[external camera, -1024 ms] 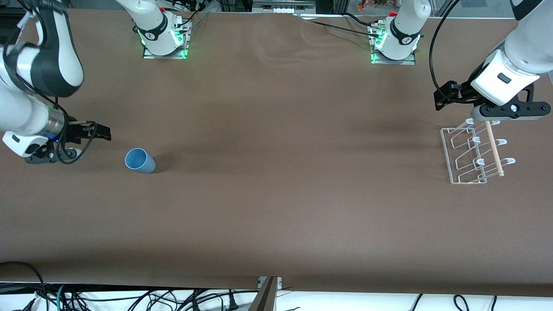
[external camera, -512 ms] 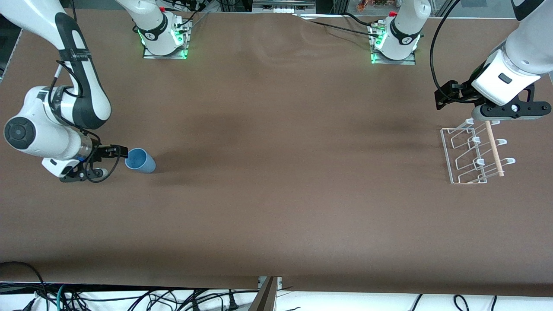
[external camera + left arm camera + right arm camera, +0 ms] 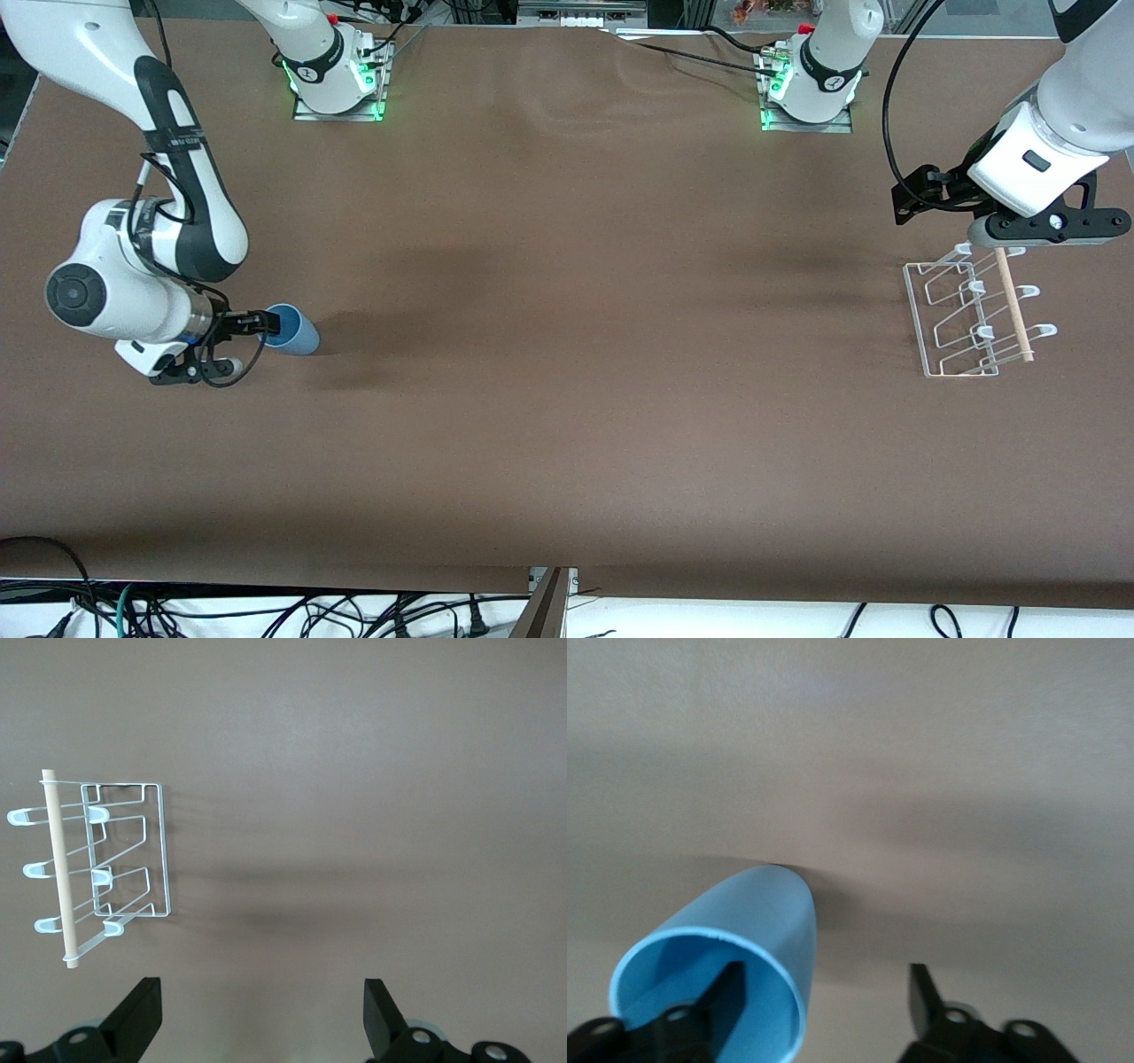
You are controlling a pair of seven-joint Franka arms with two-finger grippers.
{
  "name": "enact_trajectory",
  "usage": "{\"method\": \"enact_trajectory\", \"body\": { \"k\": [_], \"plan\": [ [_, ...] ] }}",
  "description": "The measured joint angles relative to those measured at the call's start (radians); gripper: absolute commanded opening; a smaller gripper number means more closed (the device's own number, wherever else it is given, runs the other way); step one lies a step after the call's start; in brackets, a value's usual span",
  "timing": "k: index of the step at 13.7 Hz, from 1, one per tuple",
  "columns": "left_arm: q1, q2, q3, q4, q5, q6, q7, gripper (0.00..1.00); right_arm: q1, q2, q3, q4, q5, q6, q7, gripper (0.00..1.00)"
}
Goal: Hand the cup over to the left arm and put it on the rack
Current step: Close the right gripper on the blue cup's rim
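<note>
Straddling the cup's (image 3: 291, 329) rim at the right arm's end of the table, the right gripper (image 3: 824, 997) is spread, one finger inside. It should squeeze gently, squarely. The left gripper (image 3: 261, 1014) waits spread over the rack (image 3: 974, 310).

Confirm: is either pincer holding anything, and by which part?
Nothing held. Right pincer open, straddling the cup wall at its rim; left pincer open above the rack.

Right arm (image 3: 151, 257): white shells, black joint bands, silver wrist cylinder; left arm (image 3: 1054, 133): white boxy wrist, looping black cable; green-lit bases
</note>
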State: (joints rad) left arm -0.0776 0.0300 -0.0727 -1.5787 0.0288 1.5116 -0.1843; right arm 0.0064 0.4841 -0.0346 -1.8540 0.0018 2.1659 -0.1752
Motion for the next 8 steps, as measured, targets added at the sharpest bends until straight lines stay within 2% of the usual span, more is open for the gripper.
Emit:
{"method": "enact_trajectory", "body": {
  "k": [1, 8],
  "plan": [
    [0.0, 0.0, 0.0, 0.001, 0.0, 0.0, 0.0, 1.0, 0.002, 0.014, 0.0, 0.0, 0.0, 0.006, 0.002, 0.0],
    [0.0, 0.0, 0.001, 0.013, 0.0, 0.0, 0.0, 1.0, 0.016, 0.03, 0.007, 0.027, 0.028, 0.005, 0.034, 0.0]
  ]
}}
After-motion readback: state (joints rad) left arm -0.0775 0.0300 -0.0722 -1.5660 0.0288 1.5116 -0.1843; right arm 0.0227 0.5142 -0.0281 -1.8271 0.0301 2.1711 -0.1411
